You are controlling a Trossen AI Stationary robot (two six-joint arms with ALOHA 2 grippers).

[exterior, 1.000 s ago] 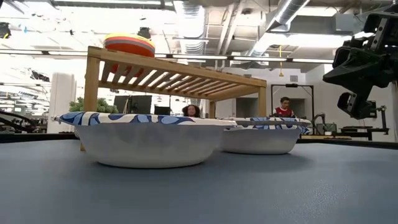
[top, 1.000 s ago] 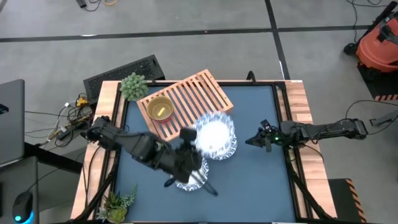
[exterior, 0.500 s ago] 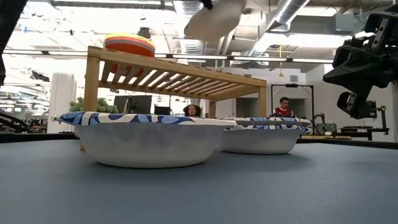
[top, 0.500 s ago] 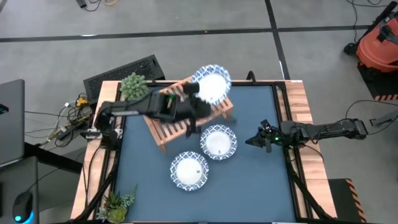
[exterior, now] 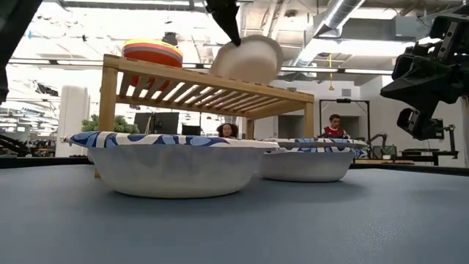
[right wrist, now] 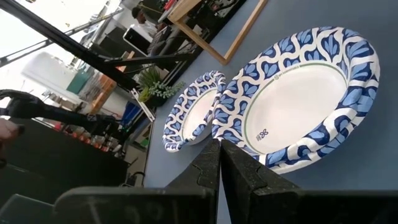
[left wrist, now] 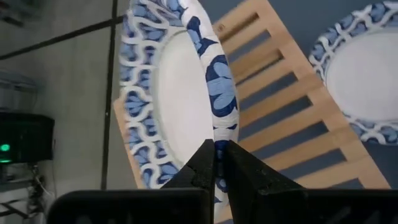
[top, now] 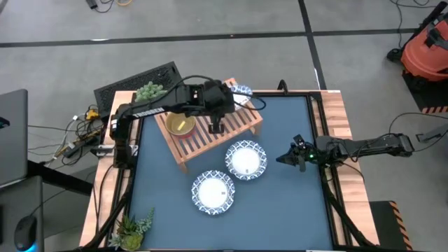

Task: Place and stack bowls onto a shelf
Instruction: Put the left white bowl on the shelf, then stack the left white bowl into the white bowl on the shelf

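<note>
A white bowl with a blue patterned rim [left wrist: 174,99] hangs tilted in my left gripper [left wrist: 217,155] over the far right corner of the light-wood slatted shelf [top: 234,129]. In the low view this bowl [exterior: 249,59] sits just above the shelf top [exterior: 205,77]; whether it touches the slats I cannot tell. A stack of small bowls, yellow on top [top: 180,124], stands on the shelf's left part. Two more white patterned bowls [top: 245,159] [top: 213,191] rest on the blue table. My right gripper [right wrist: 219,152] waits slightly open near the table's right edge, holding nothing. My left gripper pinches the white bowl's patterned rim [left wrist: 221,121] between its two fingers, one finger on the inner side and one on the outer. The bowl stands steeply tilted on edge, its hollow turned sideways, lifted above the table and over the shelf's slats [left wrist: 280,81].
A small green plant [top: 149,92] sits at the table's far left corner, another [top: 131,227] at the near left. A black slab [top: 136,78] lies beyond the far left edge. Wooden rails [top: 336,112] frame the table. People show in the room behind [exterior: 335,126].
My left gripper has carried the white bowl from above the table's middle toward the far edge, over the shelf, then down toward the shelf's far right corner. The bowl has tipped steeply on edge. The two bowls on the table have stayed put.
</note>
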